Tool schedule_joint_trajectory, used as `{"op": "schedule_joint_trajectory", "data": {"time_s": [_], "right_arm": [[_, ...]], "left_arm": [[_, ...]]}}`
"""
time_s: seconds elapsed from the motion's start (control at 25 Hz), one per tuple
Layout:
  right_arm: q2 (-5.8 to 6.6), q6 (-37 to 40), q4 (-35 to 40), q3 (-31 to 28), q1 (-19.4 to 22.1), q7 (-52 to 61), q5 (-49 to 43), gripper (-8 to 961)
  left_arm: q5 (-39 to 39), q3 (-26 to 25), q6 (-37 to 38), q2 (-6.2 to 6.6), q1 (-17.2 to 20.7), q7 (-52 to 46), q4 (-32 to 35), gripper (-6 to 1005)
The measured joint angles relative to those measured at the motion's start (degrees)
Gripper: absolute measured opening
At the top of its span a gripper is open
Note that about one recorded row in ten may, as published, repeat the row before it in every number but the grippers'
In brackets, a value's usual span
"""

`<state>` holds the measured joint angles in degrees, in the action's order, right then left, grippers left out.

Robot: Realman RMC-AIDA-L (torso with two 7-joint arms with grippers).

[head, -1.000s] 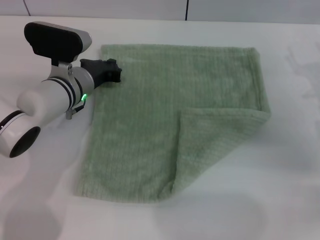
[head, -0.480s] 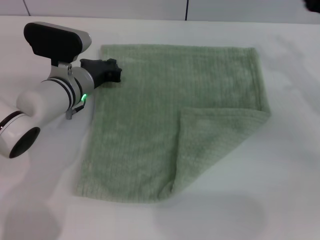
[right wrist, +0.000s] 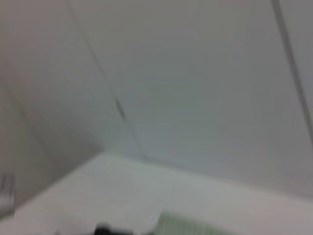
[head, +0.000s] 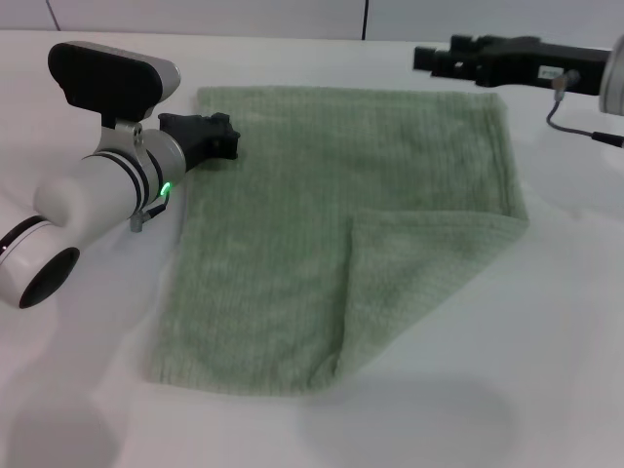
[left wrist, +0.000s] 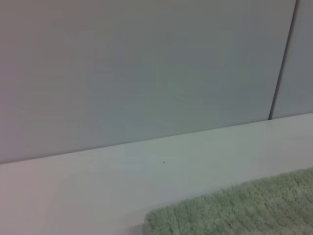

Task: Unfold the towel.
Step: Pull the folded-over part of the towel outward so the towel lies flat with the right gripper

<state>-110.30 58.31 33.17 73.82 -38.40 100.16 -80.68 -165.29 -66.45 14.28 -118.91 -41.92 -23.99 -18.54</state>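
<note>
Nearest the robot, on the white bench [head: 546,322], the towel [head: 292,244] lies mostly flat; its near-right corner remains folded inward (unfolding incomplete). Left hand [head: 226,137] rests at the far-left edge, right hand [head: 429,57] hovers far-right; the left gripper is shut, the right one's finger opening cannot be determined.

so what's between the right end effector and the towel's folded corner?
Head view: only flat towel surface lies between the right end effector, at the far edge, and the folded corner.
</note>
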Motion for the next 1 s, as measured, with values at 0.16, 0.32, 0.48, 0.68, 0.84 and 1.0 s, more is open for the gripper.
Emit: {"op": "schedule_joint_trajectory", "data": {"time_s": [0.16,0.32,0.48,0.68,0.84,1.0], "right_arm": [[0.54,2.5,0.0,0.0,-3.4,8.3,-9.4,793],[0.61,5.9,0.2,0.1,-6.5,14.9,-17.4,792],[0.62,8.8,0.2,0.4,-9.4,19.9,-24.2,793],[0.41,10.0,-0.2,0.5,-12.4,25.0,-31.8,794],[-0.3,10.8,-0.5,0.5,-14.2,26.6,-36.4,795],[-1.25,11.9,-0.5,0.6,-15.6,27.1,-39.9,794]], "left_arm": [[0.0,0.0,0.1,0.0,0.0,0.0,0.0,-2],[0.0,0.0,0.1,0.0,0.0,0.0,0.0,-2],[0.0,0.0,0.1,0.0,-0.1,0.0,0.0,-2],[0.0,0.2,0.1,0.0,0.0,0.0,-0.4,-2],[0.0,0.2,0.0,0.04,0.0,0.0,-0.6,-2],[0.0,0.3,0.0,0.06,0.0,0.0,-0.7,-2]]}}
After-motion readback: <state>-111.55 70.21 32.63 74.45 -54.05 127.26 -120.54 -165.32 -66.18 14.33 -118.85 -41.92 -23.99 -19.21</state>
